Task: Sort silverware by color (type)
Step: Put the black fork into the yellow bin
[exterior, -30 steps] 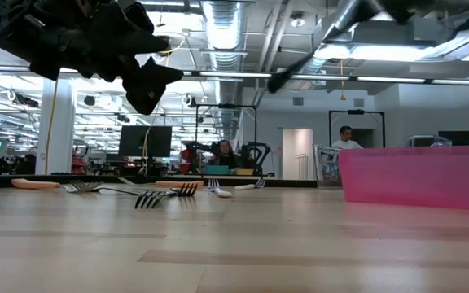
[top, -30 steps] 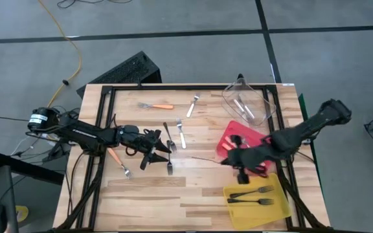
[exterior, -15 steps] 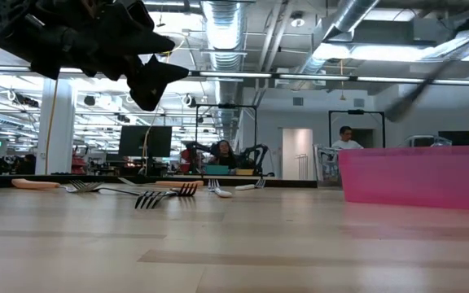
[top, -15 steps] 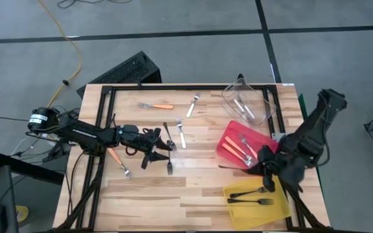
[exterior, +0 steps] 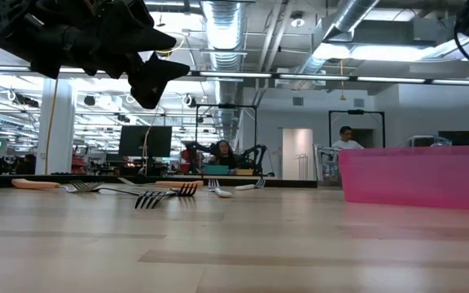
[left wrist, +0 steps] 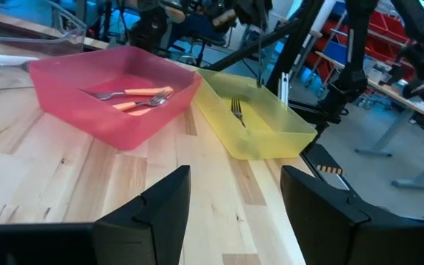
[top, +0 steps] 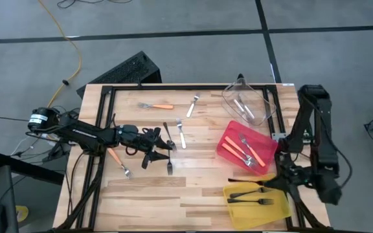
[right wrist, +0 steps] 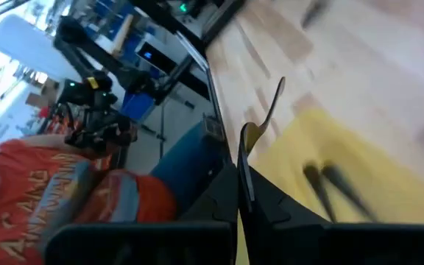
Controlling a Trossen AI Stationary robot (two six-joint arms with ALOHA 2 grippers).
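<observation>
- The left gripper [top: 155, 154] hovers above the left-centre of the table [top: 173, 197], its two dark fingers [left wrist: 160, 202] spread apart with nothing between them.
- An orange-handled fork [top: 118, 162] lies on the wood just near-left of that gripper, partly under the arm.
- Two black forks [top: 169, 137] lie close to the gripper's tips, one just beyond them and one [top: 169, 167] just nearer the front edge.
- Another orange-handled fork [top: 157, 105] rests near the far edge, and two pale forks [top: 192, 106] lie to its right, the second [top: 181, 136] closer to the middle.
- A clear bin [top: 266, 103] stands at the far right with pale forks inside; how many cannot be told.
- A red bin [top: 226, 137] sits nearer than the clear one and holds orange-handled forks [top: 254, 152].
- A yellow bin [top: 238, 209] sits at the near right corner, touching the red bin, with black forks [top: 250, 200] lying in it.
- The right gripper [top: 272, 182] hangs over the far edge of the yellow bin, fingers pressed together on a thin black fork [top: 246, 180], whose free end points left over the bin's far edge, by the red bin's near corner.
- In the right wrist view the held fork [right wrist: 260, 124] sticks out from between the closed fingers above the yellow bin.
</observation>
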